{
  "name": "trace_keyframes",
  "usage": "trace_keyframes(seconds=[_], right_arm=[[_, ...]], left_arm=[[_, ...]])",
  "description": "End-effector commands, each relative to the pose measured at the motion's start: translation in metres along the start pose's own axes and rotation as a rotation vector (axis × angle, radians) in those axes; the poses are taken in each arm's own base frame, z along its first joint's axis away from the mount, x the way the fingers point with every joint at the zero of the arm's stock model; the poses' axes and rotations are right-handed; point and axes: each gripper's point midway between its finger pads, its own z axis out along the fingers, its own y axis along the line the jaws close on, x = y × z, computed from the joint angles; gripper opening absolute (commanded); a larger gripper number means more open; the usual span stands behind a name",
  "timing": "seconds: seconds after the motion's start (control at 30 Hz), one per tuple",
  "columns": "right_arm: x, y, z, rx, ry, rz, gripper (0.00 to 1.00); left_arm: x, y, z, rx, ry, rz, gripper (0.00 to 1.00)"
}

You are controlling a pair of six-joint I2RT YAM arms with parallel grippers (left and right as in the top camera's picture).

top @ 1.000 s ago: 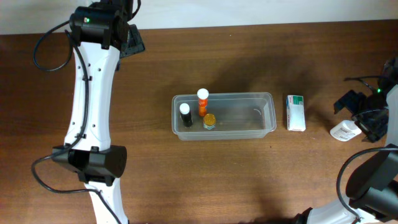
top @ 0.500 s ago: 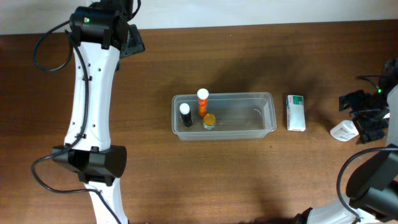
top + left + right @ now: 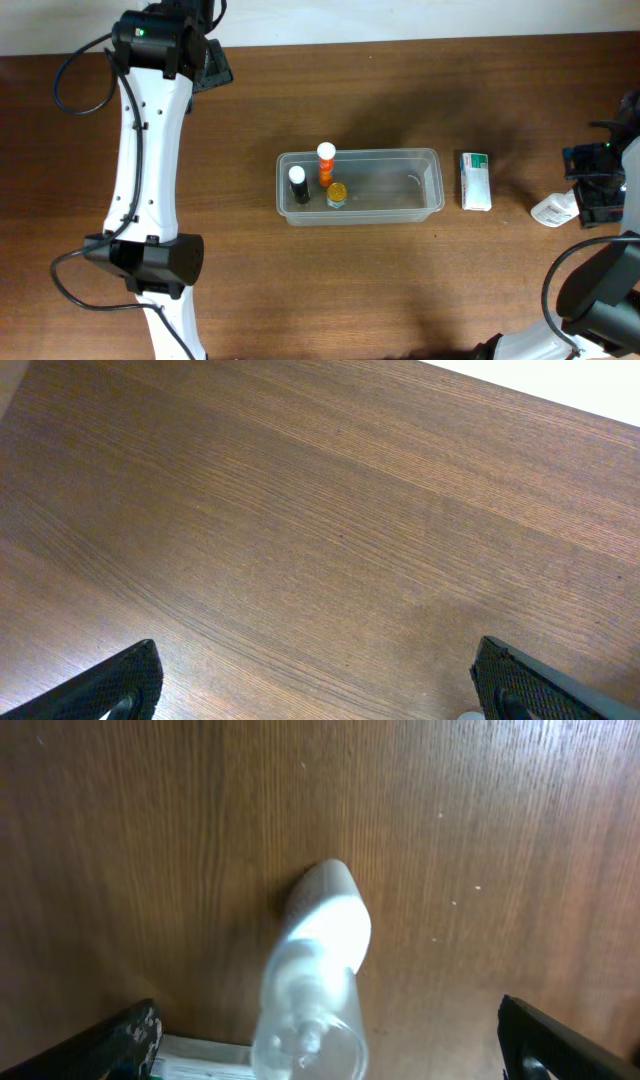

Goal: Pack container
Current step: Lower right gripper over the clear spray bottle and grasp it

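Since the earlier overhead frames, the right gripper (image 3: 592, 185) has slid slightly toward the right edge of the frame and now sits just right of the white bottle; nothing else has shifted.

The container (image 3: 360, 187) lies lengthwise at the centre of the overhead view on the wooden table (image 3: 400, 290). Three items stand crowded at its left end: a black bottle with a white cap (image 3: 298, 183) against the left wall, an orange bottle with a white cap (image 3: 326, 163) by the far rim, and a small jar with a gold lid (image 3: 337, 192) beside them. The middle and right of the tub hold nothing. A white-and-green box (image 3: 475, 181) lies just beyond the right rim, apart by a narrow gap. Bare wood runs above and below the tub and out to its left.

In the right wrist view the white bottle stands upright in the lower middle, between the two fingers (image 3: 130, 1035) set at the lower corners, jaws spread wide and touching nothing.

The left gripper (image 3: 205, 65) hangs at the upper left of the overhead frame, well apart from the tub. Its wrist view shows mostly wood grain, with its fingertips (image 3: 125, 680) spread to the lower corners.
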Motion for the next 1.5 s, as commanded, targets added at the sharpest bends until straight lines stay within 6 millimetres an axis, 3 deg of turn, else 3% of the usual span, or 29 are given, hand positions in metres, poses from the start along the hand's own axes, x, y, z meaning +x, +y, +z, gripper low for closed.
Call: trace_keyframes(seconds=[0.0,0.3,0.47,0.67,0.93,1.33,1.47], right_arm=[[-0.007,-0.005,0.004,0.020,-0.028,0.105,0.98],[0.001,-0.011,0.019,0.040,-0.009,0.303,0.98],[0.002,-0.009,0.036,0.016,-0.018,0.314,0.98],[-0.004,-0.001,0.039,-0.017,-0.040,0.315,1.00],[-0.006,0.002,0.041,-0.031,-0.047,0.318,0.84],[-0.003,-0.002,0.057,-0.020,-0.056,0.320,0.82],[-0.003,-0.002,0.060,-0.019,-0.057,0.320,0.58]], left_arm=[[-0.004,0.005,-0.004,-0.011,-0.018,0.005,0.99],[-0.004,0.005,-0.004,-0.011,-0.018,0.006,0.99],[-0.004,0.005,-0.004,-0.011,-0.018,0.006,0.99],[-0.004,0.005,-0.004,-0.011,-0.018,0.005,0.99],[-0.004,0.005,-0.004,-0.011,-0.018,0.005,0.99],[-0.004,0.005,-0.004,-0.011,-0.018,0.005,0.99],[-0.004,0.005,-0.004,-0.011,-0.018,0.005,0.99]])
